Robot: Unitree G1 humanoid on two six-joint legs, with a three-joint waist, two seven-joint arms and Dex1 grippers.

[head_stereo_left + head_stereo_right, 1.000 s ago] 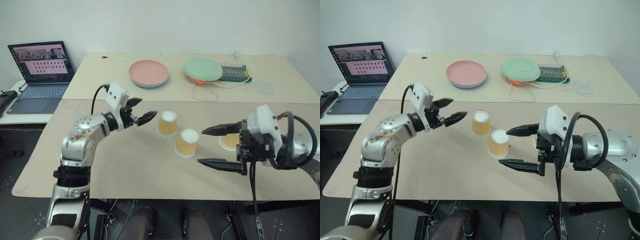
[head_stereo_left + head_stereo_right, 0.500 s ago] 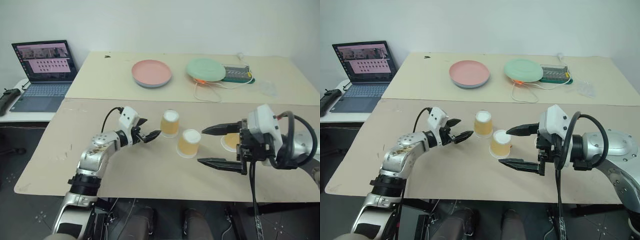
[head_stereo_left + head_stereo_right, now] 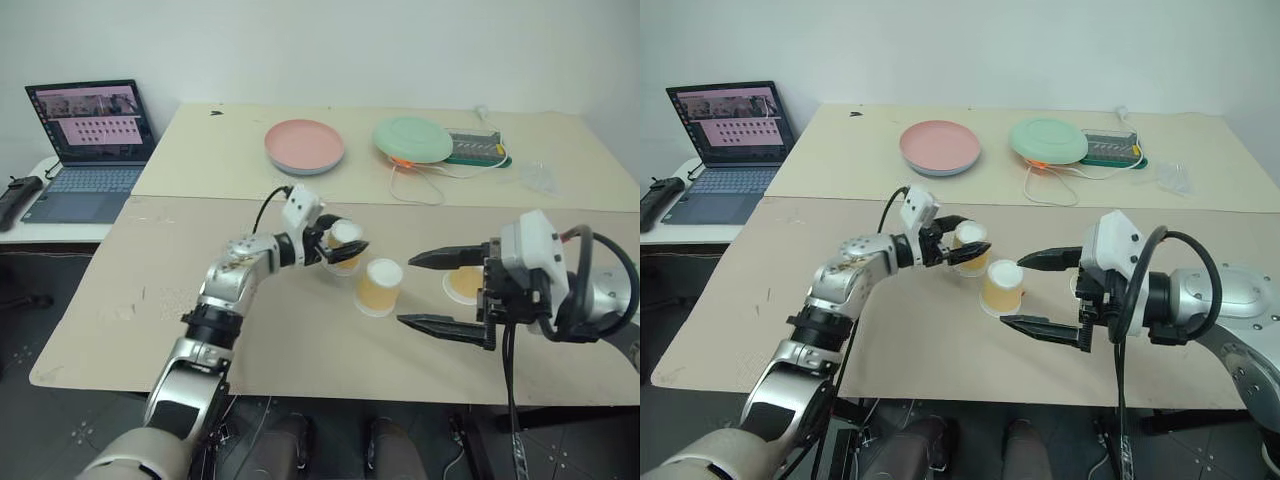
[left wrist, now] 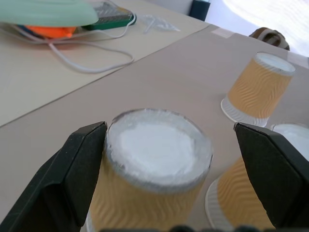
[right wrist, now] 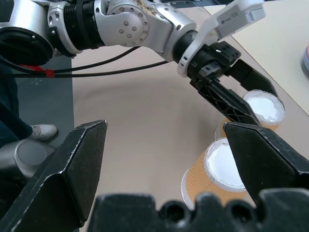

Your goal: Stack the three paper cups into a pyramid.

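Note:
Three tan ribbed paper cups stand upside down on the near table. The left cup [image 3: 345,243] sits between the fingers of my left gripper [image 3: 340,246], which is open and reaches in level from the left. In the left wrist view this cup [image 4: 157,164] stands between the two black fingers [image 4: 72,179], one close to its side. The middle cup [image 3: 378,287] stands just in front and to the right. The third cup [image 3: 463,285] is partly hidden behind my right gripper [image 3: 406,291]. That gripper hangs open to the right of the middle cup, holding nothing.
On the far table lie a pink plate [image 3: 305,146], a green plate [image 3: 411,139], a white cable [image 3: 420,186], a green tray [image 3: 475,147] and a plastic wrapper [image 3: 538,178]. A laptop [image 3: 88,140] stands open on a side table at the left.
My left gripper has swung to the right across the table and now straddles the left cup. The right gripper and the cups have stayed put.

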